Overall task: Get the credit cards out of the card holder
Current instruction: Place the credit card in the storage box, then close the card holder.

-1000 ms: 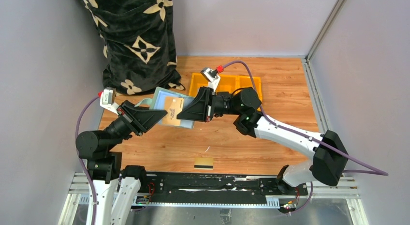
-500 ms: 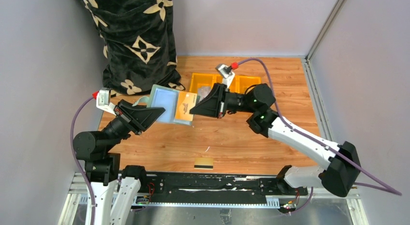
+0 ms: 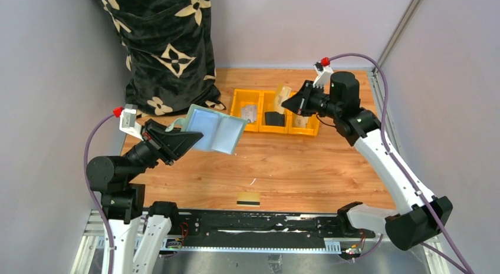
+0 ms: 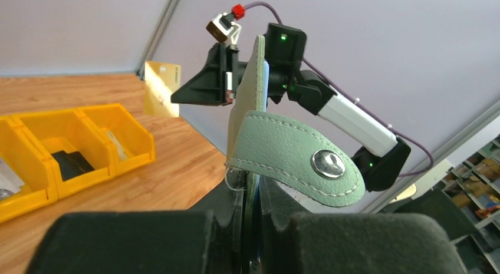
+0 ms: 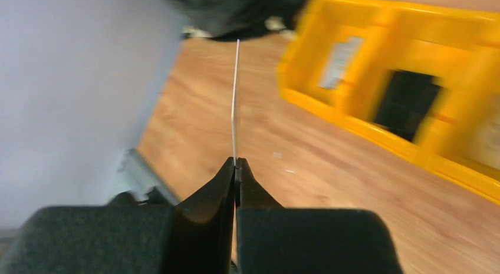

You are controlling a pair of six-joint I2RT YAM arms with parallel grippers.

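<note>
Over the wooden surface the right arm stretches above the yellow three-part bin, jaws pinching a tan credit card that points left toward (yet well apart from) the open card holder, clamped aloft by the jaws of the left arm, while a black-striped gold card lies flat near the arms' bases.

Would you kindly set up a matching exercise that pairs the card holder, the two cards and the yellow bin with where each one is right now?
Things:
1. card holder
2. tan card
3. black-striped card
4. yellow bin

Places:
A. lying flat on the table, near its front edge
B. pinched in the right claw, up in the air
C. standing on the table's far side, right of the black bag
D. held open in the left claw

Pairs: 1-D, 2-B, 3-A, 4-C
</note>
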